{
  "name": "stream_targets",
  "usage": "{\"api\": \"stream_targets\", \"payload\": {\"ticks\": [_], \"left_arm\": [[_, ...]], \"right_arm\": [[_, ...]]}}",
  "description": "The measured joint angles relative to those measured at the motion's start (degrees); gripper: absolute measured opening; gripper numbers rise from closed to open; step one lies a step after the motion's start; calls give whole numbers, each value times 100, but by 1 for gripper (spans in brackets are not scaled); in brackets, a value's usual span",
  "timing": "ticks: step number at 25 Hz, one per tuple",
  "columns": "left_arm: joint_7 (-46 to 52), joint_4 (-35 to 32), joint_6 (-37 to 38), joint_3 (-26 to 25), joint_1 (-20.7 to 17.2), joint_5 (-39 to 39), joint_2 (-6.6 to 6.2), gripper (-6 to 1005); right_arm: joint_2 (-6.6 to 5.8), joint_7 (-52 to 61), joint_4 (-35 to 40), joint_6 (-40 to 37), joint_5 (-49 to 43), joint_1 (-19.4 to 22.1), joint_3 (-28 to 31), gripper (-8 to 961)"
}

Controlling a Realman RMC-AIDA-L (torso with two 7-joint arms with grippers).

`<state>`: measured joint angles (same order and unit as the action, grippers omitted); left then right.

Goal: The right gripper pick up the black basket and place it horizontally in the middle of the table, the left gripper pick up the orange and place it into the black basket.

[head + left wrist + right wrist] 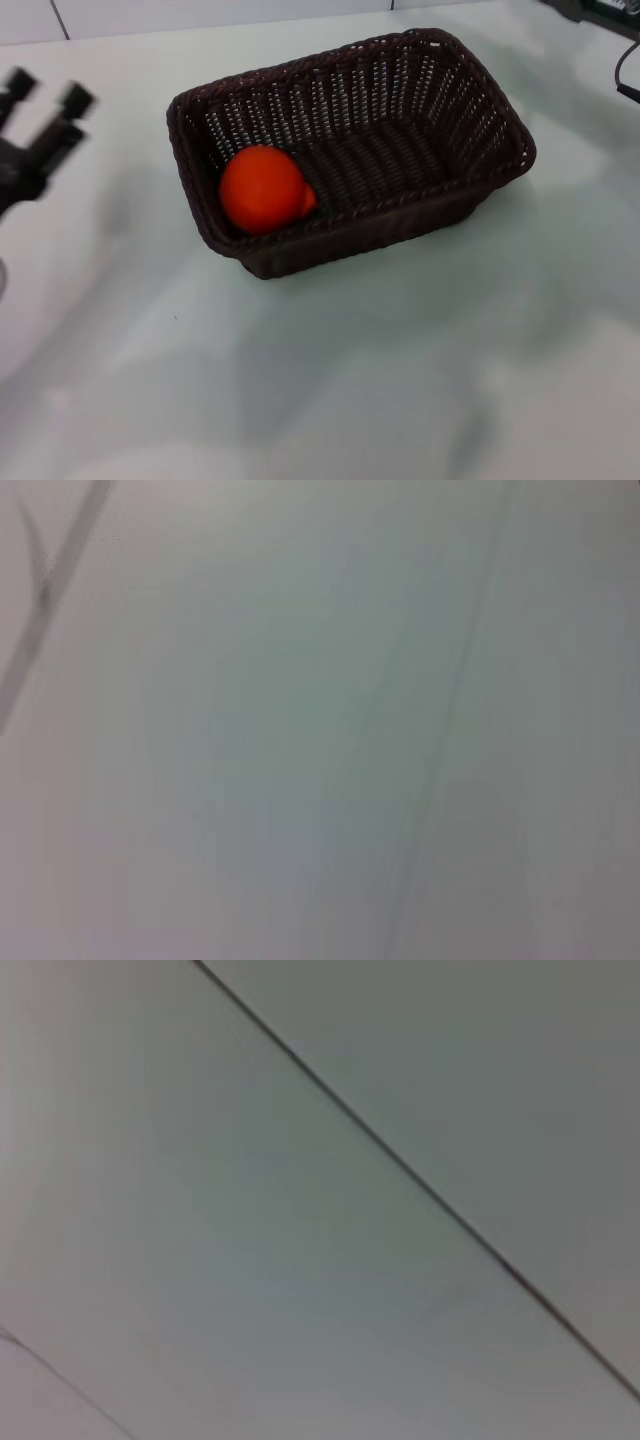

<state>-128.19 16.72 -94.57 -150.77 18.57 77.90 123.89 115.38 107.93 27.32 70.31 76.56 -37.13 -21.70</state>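
In the head view the black basket (470,175) lies lengthwise across the middle of the white table (400,380). The orange (262,189) rests inside it, against the basket's left end wall. My left gripper (45,95) is at the far left edge of the view, well left of the basket, with its two knobbed fingers apart and nothing between them. My right gripper itself is out of view; only a dark piece of arm (600,12) shows at the top right corner. Both wrist views show only blank pale surface.
A dark cable (625,75) runs along the top right edge of the table. A wall seam (60,18) shows behind the table's far edge. Soft shadows lie on the tabletop in front of the basket.
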Motion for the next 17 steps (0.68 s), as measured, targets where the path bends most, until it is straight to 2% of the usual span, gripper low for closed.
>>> {"api": "stream_targets", "payload": {"ticks": [2,3,6,8,13,17], "left_arm": [[-56,13,-143,-133,-167,-272,6,892],[-115,-13,-224,-238,-248,-416,13,890],[-510,-245,-477,-628,-433,-769,35,887],[-839,-482,-598,-893,-491,-938,36,887],[-1148,-781,-697,-1345,-556,-1052,43,887],[-1153,-831,-746,-1362,-568,-1053,48,887]], "right_arm": [[112,-704,0,-36,612,109,3,603],[112,-704,0,-36,612,109,3,603],[306,-1858,-7,-183,1470,245,12,602],[383,-2636,-133,-270,2070,312,20,602],[395,-4670,-904,-326,3635,364,82,602],[404,-5359,-1105,-341,4102,341,95,602]]}}
